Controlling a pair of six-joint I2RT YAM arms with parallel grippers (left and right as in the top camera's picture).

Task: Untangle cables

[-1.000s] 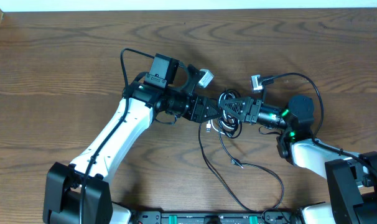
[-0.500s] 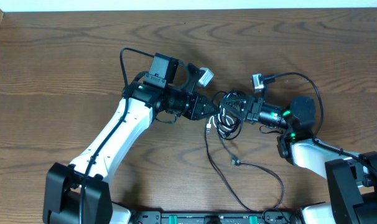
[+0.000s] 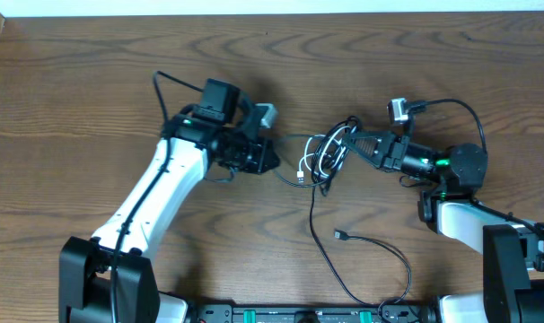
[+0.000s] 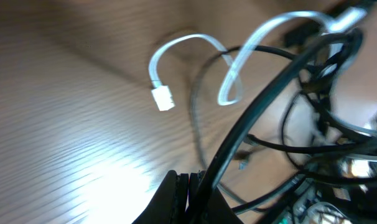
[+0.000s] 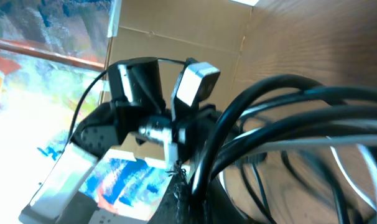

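Wood-grain table point(image 3: 92, 108) carried the whole scene. At the left, the left gripper point(image 3: 270, 160) sat well above it, jaws pinched tight on a single black cord point(image 4: 257, 119). In the left wrist view that cord rose from between the closed fingers point(image 4: 176, 190) toward one o'clock. Which strand of the bundle it belonged to was hard to tell through the blur.

Just beyond, at the gripper's three o'clock, the cables point(image 3: 324, 154) sat in a small looped knot near the table's centre, strung between the two grippers. A white cord point(image 4: 176, 42) curled out at the knot's eight o'clock side, its small plug point(image 3: 301, 170) pointing down and free of either gripper. A long cord point(image 3: 319, 238) dropped from the knot toward six o'clock, swung right in a wide loop near the front edge, and ended in a loose plug end point(image 3: 341, 235) lying on the wood.

At the knot's three o'clock, the right gripper point(image 3: 355, 142) was clamped narrow on several black loops, which fanned out from its fingertips point(image 5: 187, 194) in the right wrist view.
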